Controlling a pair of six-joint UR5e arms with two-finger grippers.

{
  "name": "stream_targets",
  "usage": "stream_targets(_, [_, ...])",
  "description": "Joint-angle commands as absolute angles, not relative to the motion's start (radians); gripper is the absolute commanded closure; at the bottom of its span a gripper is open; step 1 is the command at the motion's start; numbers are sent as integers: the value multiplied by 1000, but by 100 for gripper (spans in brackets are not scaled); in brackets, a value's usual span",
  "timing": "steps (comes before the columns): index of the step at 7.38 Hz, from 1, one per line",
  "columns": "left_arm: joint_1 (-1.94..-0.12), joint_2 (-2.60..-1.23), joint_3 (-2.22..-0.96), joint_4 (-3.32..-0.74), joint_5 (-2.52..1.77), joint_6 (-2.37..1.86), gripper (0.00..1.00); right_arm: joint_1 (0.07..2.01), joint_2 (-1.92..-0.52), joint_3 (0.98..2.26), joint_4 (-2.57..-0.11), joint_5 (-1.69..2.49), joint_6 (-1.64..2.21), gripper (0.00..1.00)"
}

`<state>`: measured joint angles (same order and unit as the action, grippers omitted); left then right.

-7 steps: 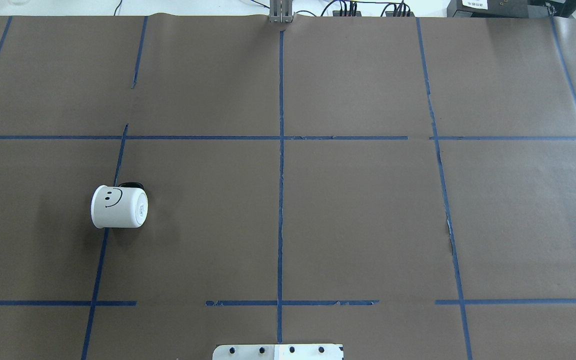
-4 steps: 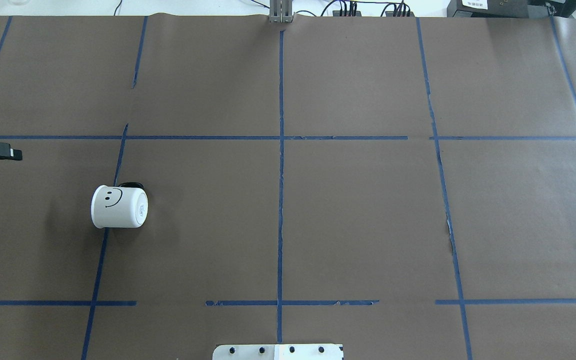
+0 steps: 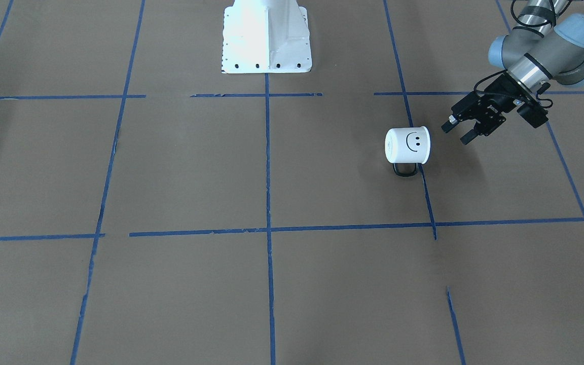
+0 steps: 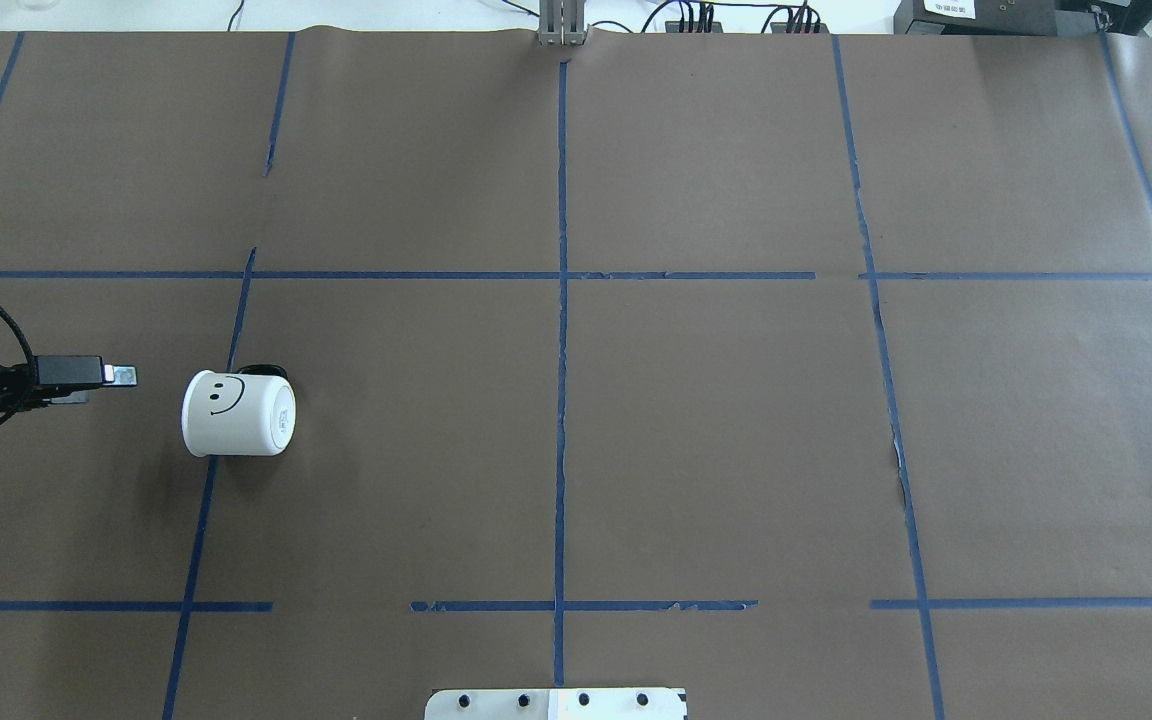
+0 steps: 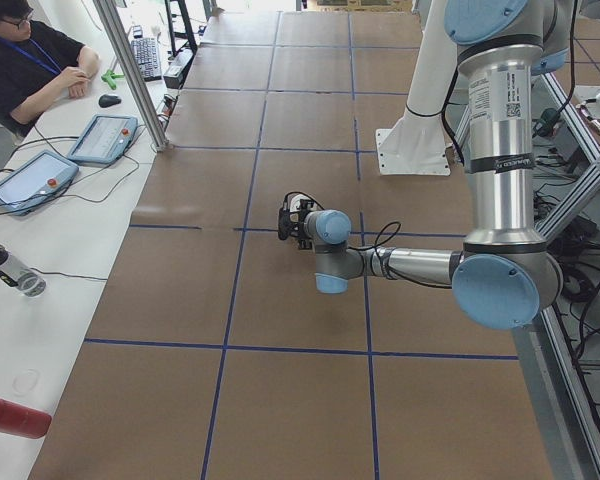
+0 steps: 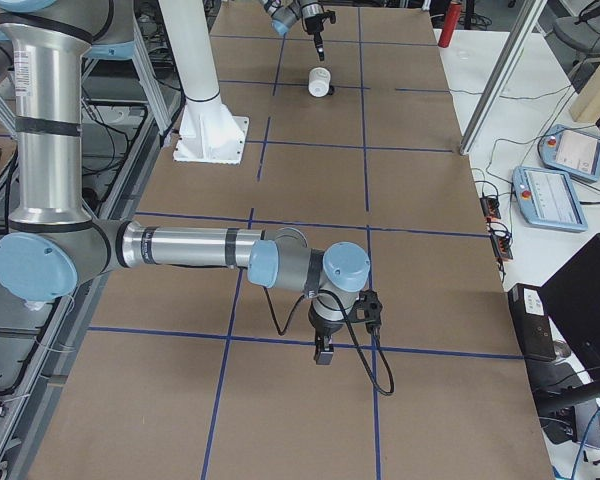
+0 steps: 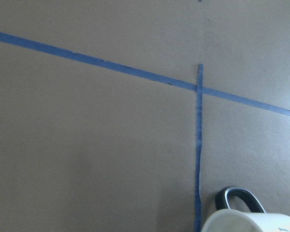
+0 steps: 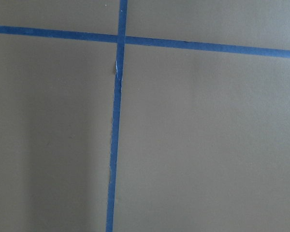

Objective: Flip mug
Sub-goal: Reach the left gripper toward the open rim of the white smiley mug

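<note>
The white mug point(image 4: 236, 413) with a black smiley face lies on its side on the brown paper, left of the middle. Its mouth points toward the left edge and its black handle point(image 3: 405, 170) points away from the robot. It also shows in the front view point(image 3: 407, 145), small in the right side view point(image 6: 321, 82), and its rim in the left wrist view point(image 7: 251, 221). My left gripper point(image 3: 458, 133) is open and empty, a short way from the mug's mouth, also seen from overhead point(image 4: 116, 385). My right gripper point(image 6: 323, 352) hangs over bare paper far from the mug; it is open.
Blue tape lines point(image 4: 561, 300) divide the brown paper into squares. The robot's white base point(image 3: 266, 35) stands at the near middle edge. An operator point(image 5: 25, 60) sits at a side table with tablets point(image 5: 105, 138) beyond the far edge.
My left gripper has come in from the left edge, moving right and toward the robot, and now sits close to the mug's mouth. The mug has not moved.
</note>
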<state>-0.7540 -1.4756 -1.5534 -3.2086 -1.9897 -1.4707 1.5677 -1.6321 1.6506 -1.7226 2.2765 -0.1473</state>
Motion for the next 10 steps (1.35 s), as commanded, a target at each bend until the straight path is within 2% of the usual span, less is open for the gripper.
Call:
stream_targets(1, [-735, -1563, -1472, -3376, -1980, -1508, 0, 1568, -1632, 1651, -1723, 2276, -147, 0])
stream_targets(2, [-726, -1583, -1418, -3411, -1980, -1508, 0, 1568, -1632, 1651, -1723, 2276, -147, 0])
stream_targets(7, [-657, -1637, -1399, -3416, -1980, -1509, 1, 1568, -1632, 1651, -1723, 2276, -147, 0])
stream_targets(8, [-654, -1641, -1399, -3418, -1980, -1509, 6, 1568, -1632, 1651, -1723, 2276, -147, 0])
stream_targets(9, [-653, -1641, -1401, -3418, -1986, -1509, 38, 1568, -1632, 1651, -1723, 2276, -147, 0])
stream_targets(10, [-652, -1641, -1401, -3425, -2032, -1509, 99, 1568, -1632, 1651, -1723, 2276, -147, 0])
